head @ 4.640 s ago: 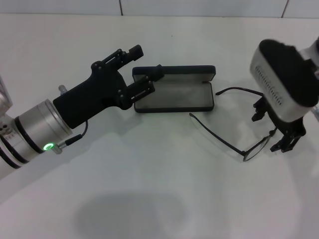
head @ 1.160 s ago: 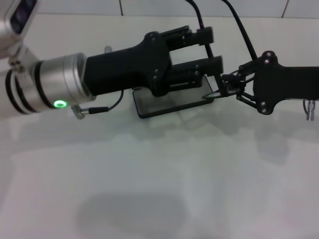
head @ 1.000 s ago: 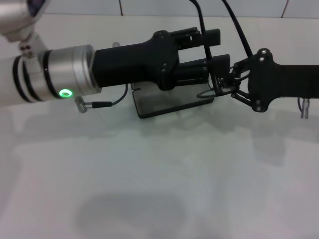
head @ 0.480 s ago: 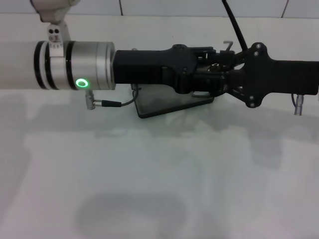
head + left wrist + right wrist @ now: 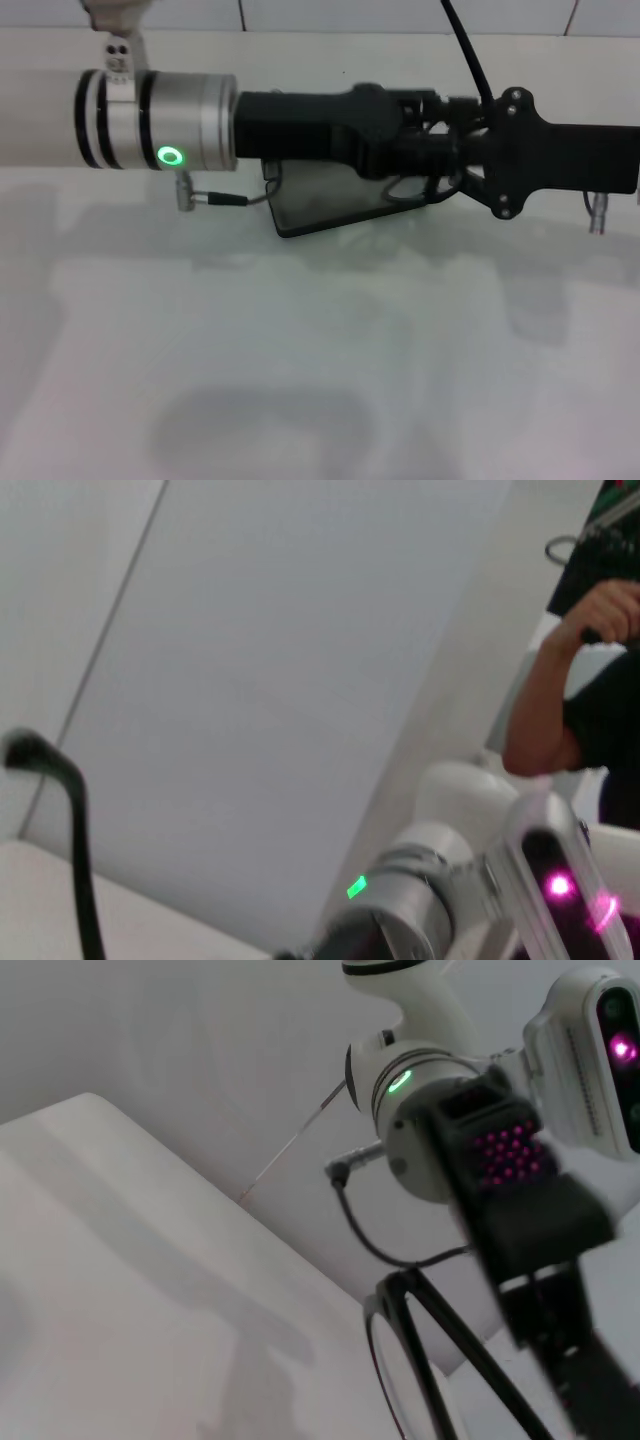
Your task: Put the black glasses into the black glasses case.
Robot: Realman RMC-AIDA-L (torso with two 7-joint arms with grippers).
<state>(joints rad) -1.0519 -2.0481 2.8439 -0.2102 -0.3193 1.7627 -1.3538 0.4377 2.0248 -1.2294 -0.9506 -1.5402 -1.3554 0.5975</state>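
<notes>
Both arms reach across the white counter and meet above the rectangular black hard glasses case with its grey inner lining, which lies open on the counter toward the far side. In the head view the left arm stretches in from the left, a silver cuff with a green lit ring leading to the black left tool. The right arm comes in from the right as a flat black body ending in the right tool. The two tools overlap over the right end of the case, so that end of the case is hidden and only its left part and near edge are visible.

The thin black wire-framed glasses are up off the counter at the spot where the tools meet, with a curved piece of frame hanging just below them, over the right end of the case. In the right wrist view the glasses show close to the camera, one round rim and two slim temple arms running across the view, with the left arm's cuff behind them.

The right tool is gripping the glasses, though the dark fingers run together. The right tool is clenched and the left is open.

A thin black temple arm of the glasses rises from the tools toward the far wall.
</notes>
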